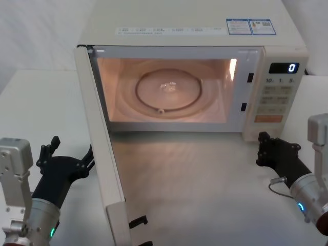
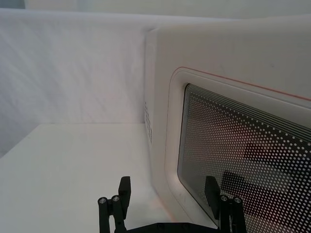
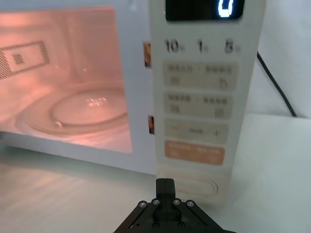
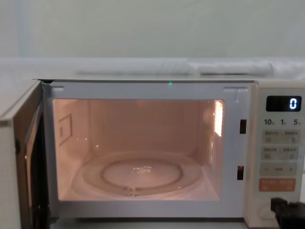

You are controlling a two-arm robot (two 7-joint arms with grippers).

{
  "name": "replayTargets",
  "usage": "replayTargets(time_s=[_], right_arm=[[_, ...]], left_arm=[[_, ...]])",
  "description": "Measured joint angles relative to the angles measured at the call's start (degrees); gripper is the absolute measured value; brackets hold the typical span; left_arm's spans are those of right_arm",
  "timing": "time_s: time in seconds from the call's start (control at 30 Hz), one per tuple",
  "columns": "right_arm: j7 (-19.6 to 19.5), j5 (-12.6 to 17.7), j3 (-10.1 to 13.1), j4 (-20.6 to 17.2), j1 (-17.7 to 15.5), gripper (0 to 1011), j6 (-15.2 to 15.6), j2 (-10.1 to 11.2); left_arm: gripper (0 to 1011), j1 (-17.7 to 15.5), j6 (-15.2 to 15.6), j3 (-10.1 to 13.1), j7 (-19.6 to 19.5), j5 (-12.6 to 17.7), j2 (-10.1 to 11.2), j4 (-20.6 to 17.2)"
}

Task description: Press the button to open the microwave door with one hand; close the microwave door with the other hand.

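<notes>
The door (image 1: 100,148) stands swung wide open, running from the upper left of the head view down to its bottom centre, its latch hooks showing at the lower edge; the lit cavity (image 1: 166,89) and glass turntable (image 1: 168,92) fill the upper centre. In the left wrist view the door's outer face, with its dotted window (image 2: 248,160), takes up the right half. The left gripper (image 1: 66,166) waits at lower left of the head view, just beside that outer face, fingers spread wide, one fingertip close against the window. The button (image 3: 197,187) sits at the foot of the keypad strip (image 1: 277,95), lower centre of the right wrist view, with the right gripper (image 3: 165,187) directly before it, fingers drawn together into one narrow tip; whether it touches cannot be told. The opening step looks done; the closing push appears to be next. A push landing on the window rather than the frame could slip, and a weak swing might leave the hooks unlatched. A hard shove could slide the oven along the table (image 1: 31,97). A right gripper leaning on the button might spring the door open again.
</notes>
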Motion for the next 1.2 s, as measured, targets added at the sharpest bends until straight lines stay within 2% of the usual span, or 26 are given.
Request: replayTargets(time_s=[0.17, 0.4, 0.5, 0.7, 0.97, 1.2], right_arm=[[0.41, 0.47, 0.07, -3.52, -1.24, 0, 0.57, 1.12], [0.81, 2.25, 2.14, -7.71, -2.0, 0, 1.34, 3.2], [1.22, 3.21, 3.19, -8.41, -1.87, 0, 1.59, 4.16], [3.44, 5.97, 5.15, -8.78, -1.14, 0, 2.29, 6.87], [5.74, 10.37, 7.52, -7.3, -0.47, 0, 2.55, 9.64], [7.25, 13.04, 8.28, -6.32, -0.49, 0, 2.51, 11.73]], left_arm=[[1001, 0.0, 0.0, 0.0, 0.0, 0.0, 0.0, 0.0], [1001, 0.0, 0.0, 0.0, 0.0, 0.0, 0.0, 0.0], [1001, 0.0, 0.0, 0.0, 0.0, 0.0, 0.0, 0.0], [1001, 0.0, 0.0, 0.0, 0.0, 0.0, 0.0, 0.0], [1001, 0.0, 0.0, 0.0, 0.0, 0.0, 0.0, 0.0], [1001, 0.0, 0.0, 0.0, 0.0, 0.0, 0.0, 0.0]])
